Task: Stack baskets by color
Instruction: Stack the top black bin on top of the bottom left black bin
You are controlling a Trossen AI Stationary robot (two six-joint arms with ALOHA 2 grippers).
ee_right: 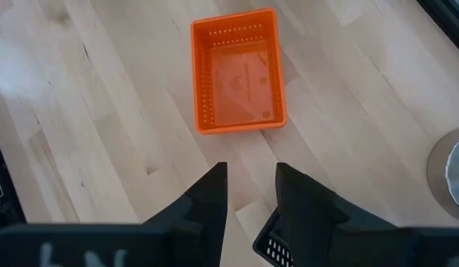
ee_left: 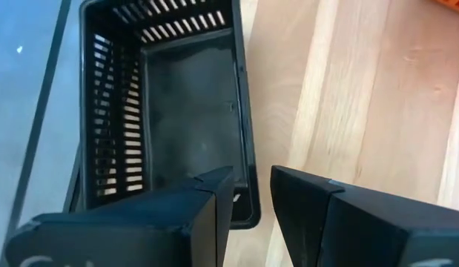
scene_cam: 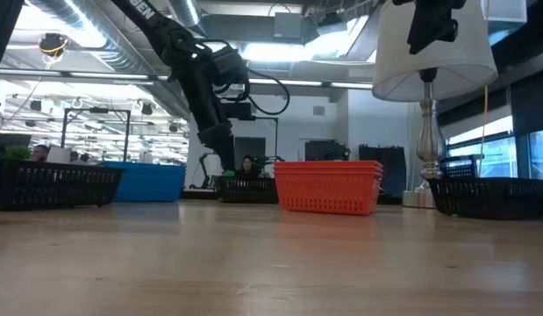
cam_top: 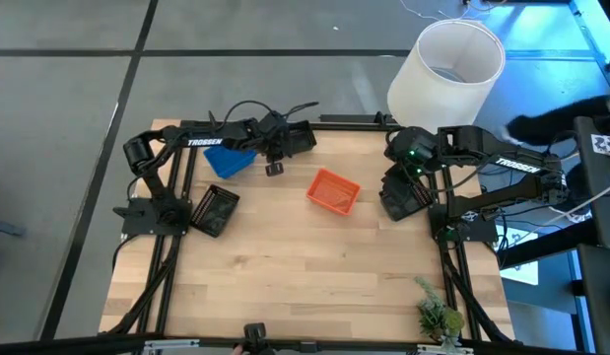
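A black basket point(ee_left: 170, 111) sits at the table's far edge, seen in the high view as the black basket point(cam_top: 299, 138). My left gripper point(ee_left: 251, 196) hovers open over its near corner, one finger above the inside and one outside its side wall point(ee_left: 246, 148). A blue basket point(cam_top: 229, 159) lies just left of it, and an orange basket point(cam_top: 333, 190) rests mid-table. Two more black baskets rest at the left point(cam_top: 214, 210) and at the right point(cam_top: 403, 195). My right gripper point(ee_right: 251, 194) hangs open above the table by that right one.
A large white lampshade point(cam_top: 447, 64) stands beyond the far right corner on its stand point(scene_cam: 426, 140). A small green plant point(cam_top: 438, 316) sits at the near right corner. Bare wood spreads across the table's near half point(cam_top: 305, 286).
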